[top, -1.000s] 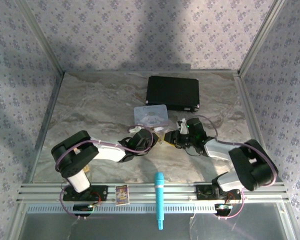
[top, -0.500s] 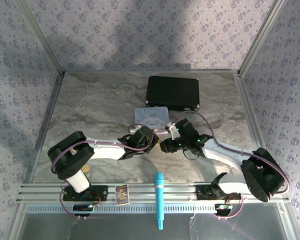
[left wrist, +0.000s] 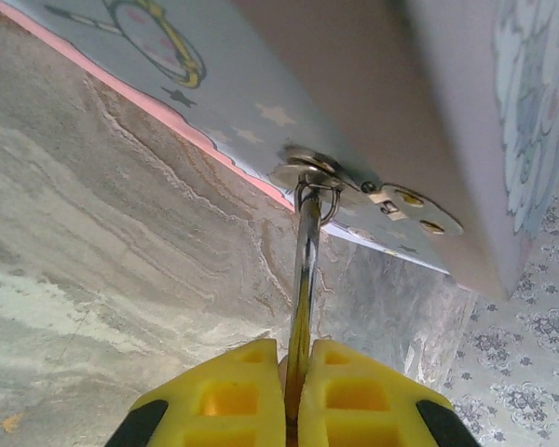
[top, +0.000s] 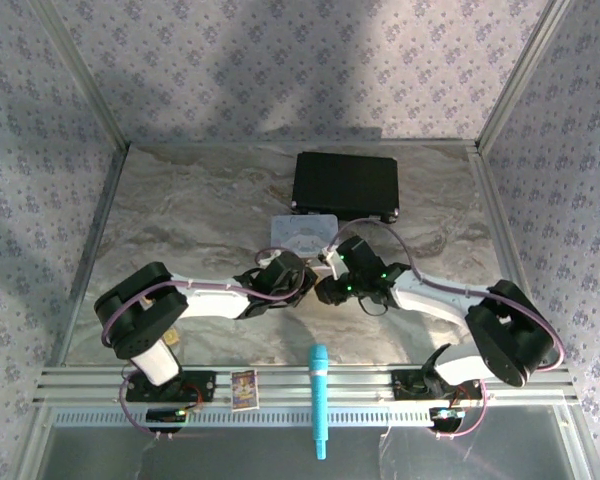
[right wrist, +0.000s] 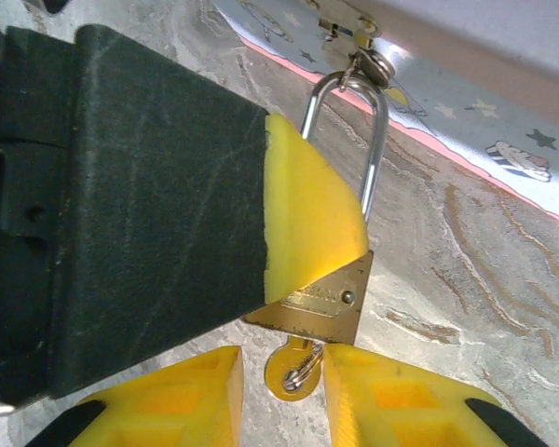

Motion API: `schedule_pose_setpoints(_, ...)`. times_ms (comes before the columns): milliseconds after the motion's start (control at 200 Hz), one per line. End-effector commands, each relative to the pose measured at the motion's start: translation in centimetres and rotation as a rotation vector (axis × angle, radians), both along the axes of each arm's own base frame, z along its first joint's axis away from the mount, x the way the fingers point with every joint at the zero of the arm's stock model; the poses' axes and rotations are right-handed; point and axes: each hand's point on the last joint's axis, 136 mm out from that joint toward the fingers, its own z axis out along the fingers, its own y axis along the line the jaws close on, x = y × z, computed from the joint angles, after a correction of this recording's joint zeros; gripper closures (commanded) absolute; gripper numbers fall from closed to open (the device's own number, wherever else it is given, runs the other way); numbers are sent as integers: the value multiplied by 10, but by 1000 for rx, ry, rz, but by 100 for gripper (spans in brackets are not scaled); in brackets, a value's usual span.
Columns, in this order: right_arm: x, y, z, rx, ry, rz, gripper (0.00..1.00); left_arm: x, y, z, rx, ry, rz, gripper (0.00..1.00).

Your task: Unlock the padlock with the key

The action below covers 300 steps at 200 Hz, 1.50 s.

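The brass padlock (right wrist: 321, 303) hangs by its silvery shackle (right wrist: 380, 140) from the hasp of a pastel cartoon tin (top: 302, 232). My left gripper (left wrist: 293, 358) is shut on the padlock (left wrist: 306, 261), seen edge-on in the left wrist view. One of its yellow pads (right wrist: 312, 214) covers the padlock's left half in the right wrist view. The key (right wrist: 293, 375), with a small ring, sticks out of the padlock's underside. My right gripper (right wrist: 281, 361) is open around the key's head; the right finger (right wrist: 401, 400) touches it and the left stands apart. Both grippers meet at mid-table (top: 318, 288).
A black case (top: 345, 185) lies behind the tin. A teal pen-like stick (top: 319, 400) and a small card (top: 243, 388) rest on the front rail. A tiny tan cube (top: 170, 340) sits by the left arm's base. Patterned walls enclose the marble table (top: 180, 220).
My right gripper has moved left to the padlock and its jaws have narrowed around the key's head. The left gripper has stayed shut on the padlock.
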Motion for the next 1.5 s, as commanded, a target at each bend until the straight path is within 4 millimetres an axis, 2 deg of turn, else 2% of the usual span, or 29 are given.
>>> schedule_pose_setpoints(0, 10, 1, 1, -34, -45, -5, 79, -17, -4, -6, -18, 75, -52, 100)
schedule_pose_setpoints(220, 10, 6, -1, -3, -30, -1, 89, -18, -7, -5, -40, 77, -59, 100)
schedule_pose_setpoints(335, 12, 9, 1, 81, 13, -18, 93, -19, -9, -2, -36, 70, -79, 100)
schedule_pose_setpoints(590, 14, 6, 3, 392, 243, -58, 95, -23, -6, -2, -56, 58, -90, 100)
schedule_pose_setpoints(795, 14, 1, -5, 478, 322, -83, 95, -27, -5, 0, -67, 45, -106, 100)
schedule_pose_setpoints(929, 16, -3, -11, 469, 346, -110, 91, -28, -3, 1, -75, 38, -109, 100)
schedule_pose_setpoints(1109, 19, -10, -14, 469, 360, -143, 80, -28, -2, 3, -85, 29, -106, 100)
schedule_pose_setpoints(1494, 20, -27, -20, 438, 351, -211, 73, -29, 4, 2, -72, 29, -92, 100)
